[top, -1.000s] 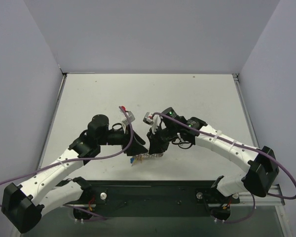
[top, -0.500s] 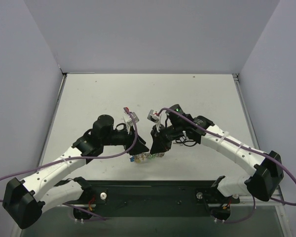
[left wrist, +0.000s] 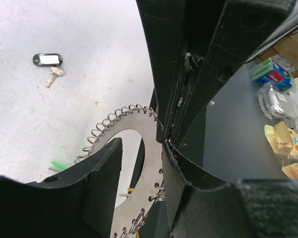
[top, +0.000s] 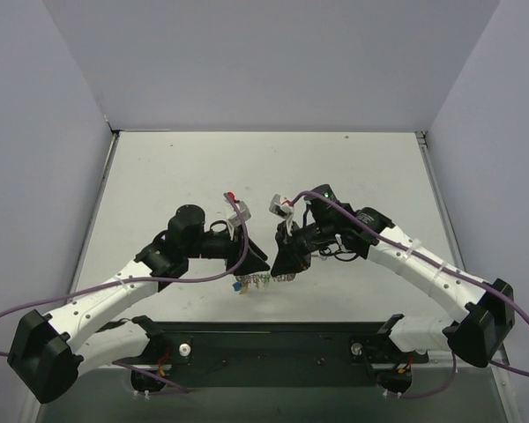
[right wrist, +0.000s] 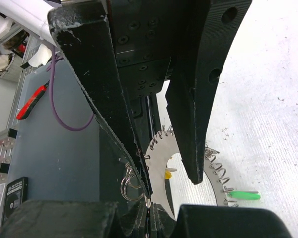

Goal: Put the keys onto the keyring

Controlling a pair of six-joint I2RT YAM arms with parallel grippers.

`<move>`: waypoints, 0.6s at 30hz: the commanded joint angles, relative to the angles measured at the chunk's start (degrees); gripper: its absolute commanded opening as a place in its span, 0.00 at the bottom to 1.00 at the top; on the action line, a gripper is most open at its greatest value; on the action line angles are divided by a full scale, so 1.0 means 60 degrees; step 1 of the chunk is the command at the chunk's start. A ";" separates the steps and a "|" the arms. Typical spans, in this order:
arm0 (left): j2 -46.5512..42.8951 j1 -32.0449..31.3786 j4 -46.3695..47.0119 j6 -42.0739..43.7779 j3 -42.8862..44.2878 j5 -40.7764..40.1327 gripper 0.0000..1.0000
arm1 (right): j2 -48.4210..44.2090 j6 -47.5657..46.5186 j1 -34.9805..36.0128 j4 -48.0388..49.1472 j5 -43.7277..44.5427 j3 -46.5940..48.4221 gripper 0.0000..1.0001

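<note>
1. Nearest, my right gripper (right wrist: 149, 210): jaws pressed together, pinching the keyring (left wrist: 150, 134) by its rim.
2. Keyring: a flat silvery hoop fringed with wire loops (left wrist: 109, 121). From above it is a thin sliver running left to right between both arms.
3. My left gripper (left wrist: 140, 146): half spread astride the band; I cannot tell whether it touches.
4. Beyond: a green key head (right wrist: 243, 196) beside the rim, and a black-tagged key (left wrist: 49, 60) flat on the speckled white table (left wrist: 89, 29).

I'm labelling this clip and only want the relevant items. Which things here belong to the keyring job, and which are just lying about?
Job:
- keyring
- green key
- yellow key
- tagged key

Lying about, off the table:
- blue box
- bags
- red-handled tool
- black device
</note>
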 commanded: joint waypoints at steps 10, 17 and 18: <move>0.0475 -0.0605 0.0970 -0.0007 0.0055 0.1237 0.43 | -0.0739 -0.0022 -0.0369 0.0432 -0.0205 0.0167 0.00; 0.0592 -0.0795 0.0999 0.0110 0.0128 0.1529 0.46 | -0.0857 0.0213 -0.0472 0.0754 0.0133 -0.0038 0.00; 0.0636 -0.0824 0.1029 0.0110 0.0143 0.1544 0.46 | -0.0857 0.0242 -0.0457 0.0798 0.0133 -0.0039 0.00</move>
